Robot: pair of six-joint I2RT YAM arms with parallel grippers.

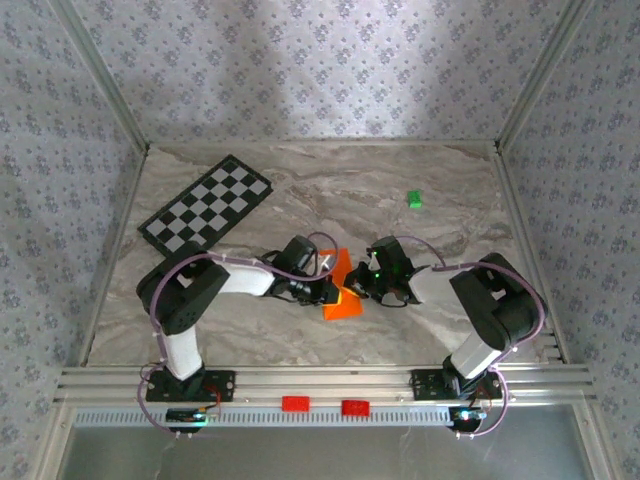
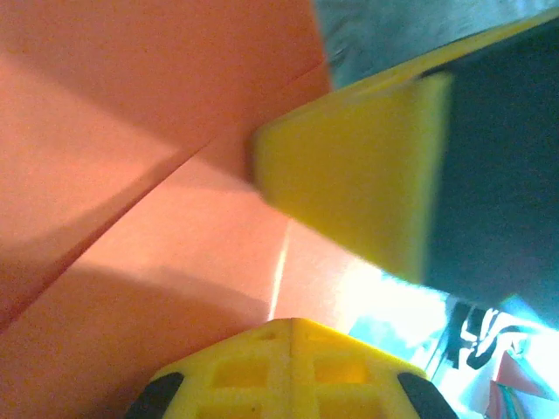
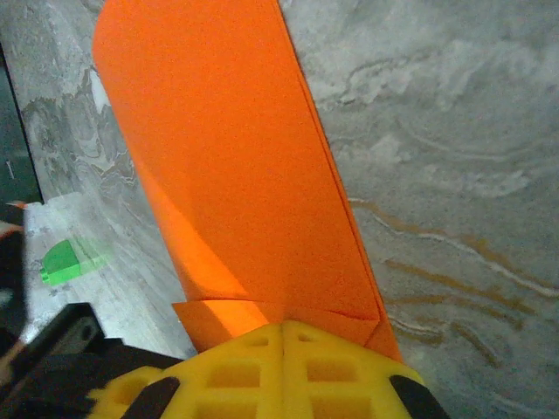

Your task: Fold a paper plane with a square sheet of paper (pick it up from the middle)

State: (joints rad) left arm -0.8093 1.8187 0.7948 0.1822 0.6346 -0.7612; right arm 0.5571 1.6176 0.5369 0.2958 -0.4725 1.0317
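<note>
- While both arms were bent inward over the marble-patterned table point(image 1: 450, 180), the orange paper sheet point(image 1: 342, 300) sat between their grippers, slightly toward 6 o'clock from the table's middle.
- Left gripper point(image 1: 322, 290): at 9 o'clock of the sheet. Its fingers were pressed together. In the left wrist view the creased sheet point(image 2: 131, 175) ran right up to the tips, but whether it was pinched could not be told.
- Right gripper point(image 1: 365, 283): at 3 o'clock of the sheet. Its fingers pinched a folded edge, and in the right wrist view the sheet point(image 3: 236, 157) extended toward 12 o'clock.
- Checkered board point(image 1: 207, 205): at 10 o'clock on the table.
- Green block point(image 1: 414, 199): at 1 o'clock, well apart from the sheet.
</note>
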